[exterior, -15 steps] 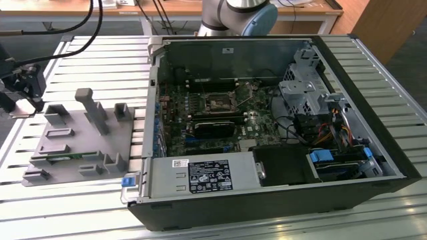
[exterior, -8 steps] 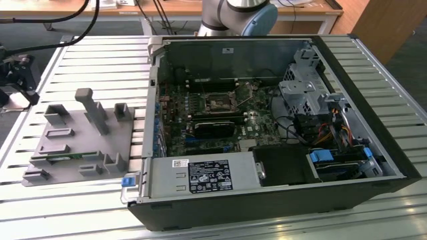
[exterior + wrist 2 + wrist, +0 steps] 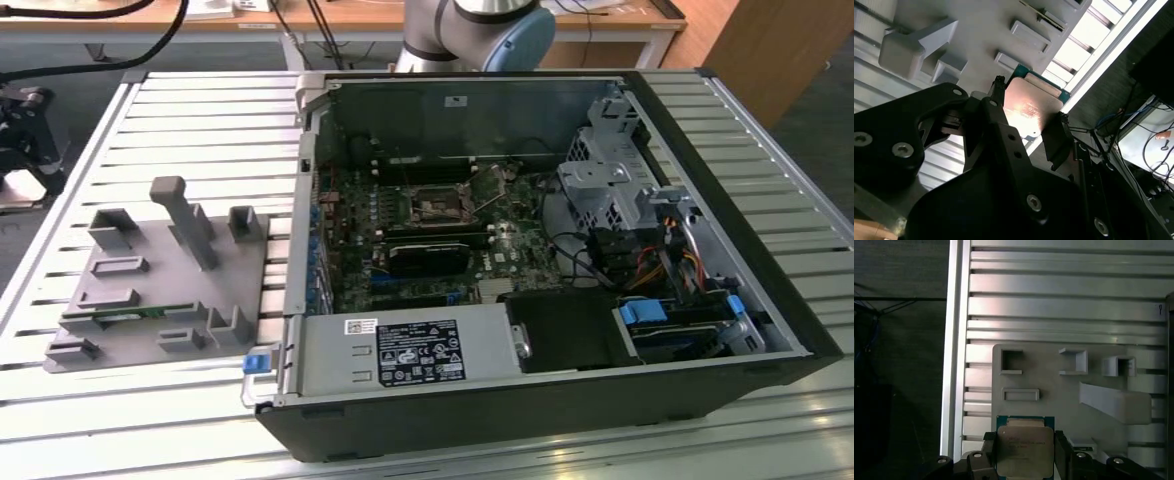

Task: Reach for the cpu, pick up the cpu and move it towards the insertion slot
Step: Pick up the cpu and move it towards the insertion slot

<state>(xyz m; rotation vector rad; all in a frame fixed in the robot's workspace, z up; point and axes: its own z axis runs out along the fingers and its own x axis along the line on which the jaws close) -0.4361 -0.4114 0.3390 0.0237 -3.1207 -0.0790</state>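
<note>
The cpu (image 3: 1025, 450) is a flat square chip with a silvery top and a green rim, and it sits between my gripper's two black fingers. My gripper (image 3: 1025, 458) is shut on the cpu, one finger pressing each opposite edge. In the second wrist view the cpu (image 3: 1029, 107) reflects light between the fingers (image 3: 1056, 142) of my gripper (image 3: 1028, 119), over the grey fixture plate (image 3: 979, 30). The insertion slot (image 3: 438, 205) is a square socket with a metal frame on the motherboard inside the open computer case (image 3: 747, 200).
The grey fixture plate (image 3: 160, 275) with raised blocks and a tall post lies on the slatted metal table (image 3: 200, 120), at the exterior view's left of the case. A black card (image 3: 427, 255), cables and drive bays (image 3: 614, 190) crowd the case. The arm's base (image 3: 474, 30) stands behind it.
</note>
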